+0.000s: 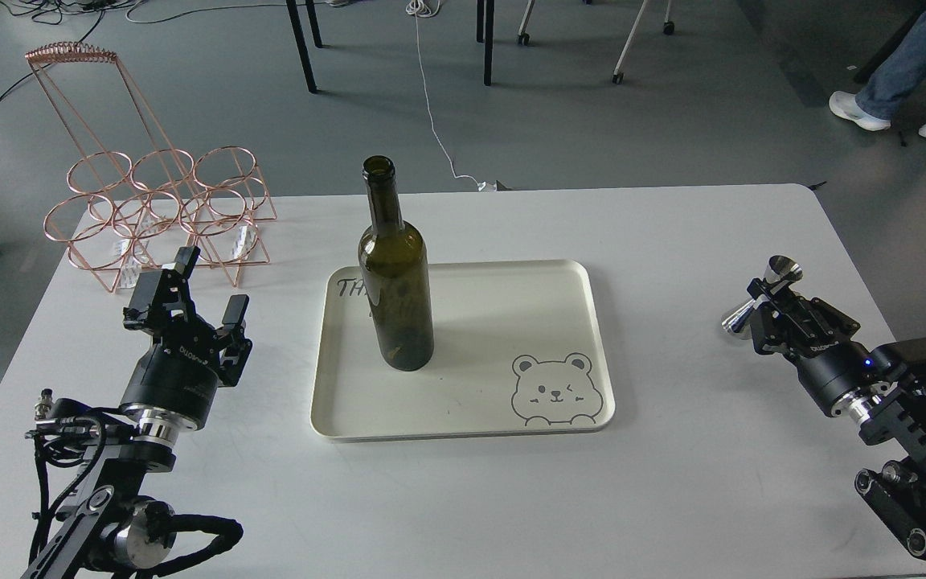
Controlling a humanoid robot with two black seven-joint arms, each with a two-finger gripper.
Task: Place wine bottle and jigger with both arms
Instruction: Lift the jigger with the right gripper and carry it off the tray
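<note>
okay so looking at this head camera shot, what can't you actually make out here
- Head view: part of the tray lettering is hidden behind the wine bottle.
- The jigger middle is covered by the right gripper fingers.
- The seated person is cut off by the top-right edge; only legs and shoes show.

Black handwritten letters "TH" are showing on the cream tray (463,430) behind the wine bottle (395,281); the rest is hidden. Claw lettering is showing too small to read.
</note>
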